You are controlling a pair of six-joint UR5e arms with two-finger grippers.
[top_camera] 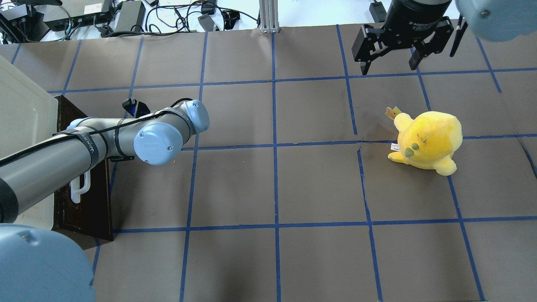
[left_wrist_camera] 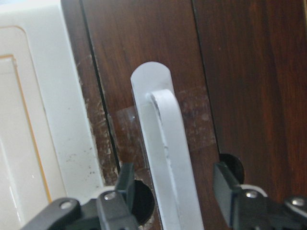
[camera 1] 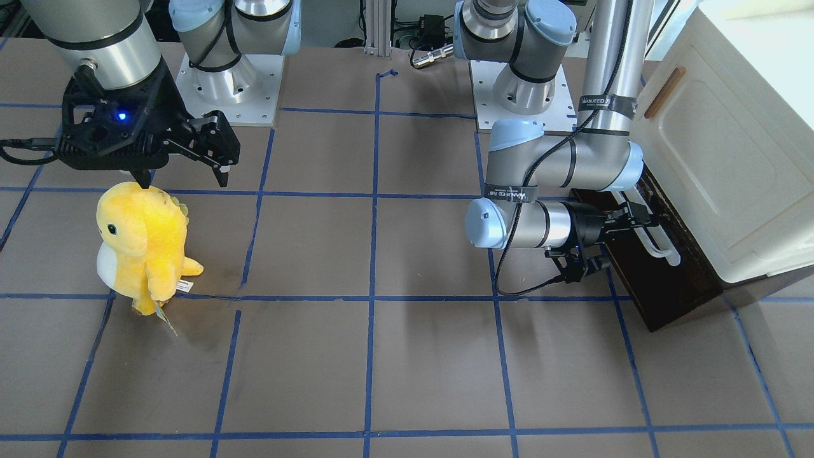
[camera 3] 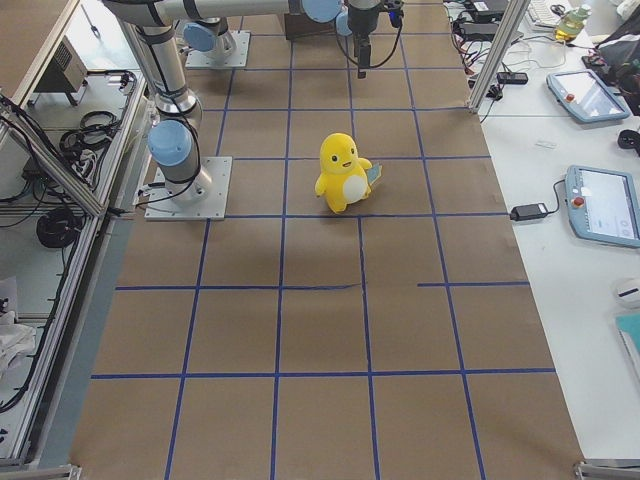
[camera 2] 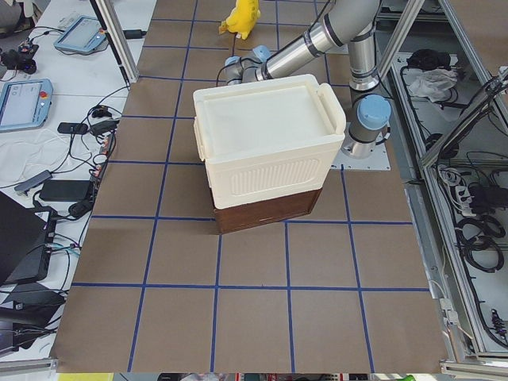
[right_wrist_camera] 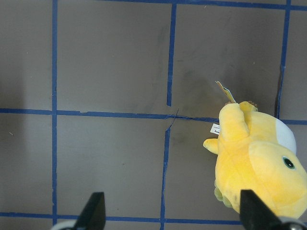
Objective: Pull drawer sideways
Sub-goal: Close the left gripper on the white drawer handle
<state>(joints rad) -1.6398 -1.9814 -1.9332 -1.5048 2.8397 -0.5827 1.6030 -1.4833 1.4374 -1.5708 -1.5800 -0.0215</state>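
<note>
The dark brown drawer (camera 1: 668, 286) sits under the cream-white cabinet (camera 1: 718, 159) at the table's end on my left side. None of its pale interior shows. Its white bar handle (left_wrist_camera: 163, 158) runs down the drawer front and also shows in the overhead view (top_camera: 79, 186). My left gripper (left_wrist_camera: 175, 182) is open with one finger on each side of the handle, and a gap shows on both sides. In the front-facing view it (camera 1: 636, 219) is right at the handle. My right gripper (top_camera: 390, 63) is open and empty, high above the table.
A yellow plush toy (camera 1: 143, 242) stands on the brown, blue-taped table (camera 1: 381, 356) below my right gripper and far from the drawer. The cabinet door has a small brown wooden handle (camera 1: 664, 92). Cables and power units (top_camera: 126, 16) lie beyond the table's far edge.
</note>
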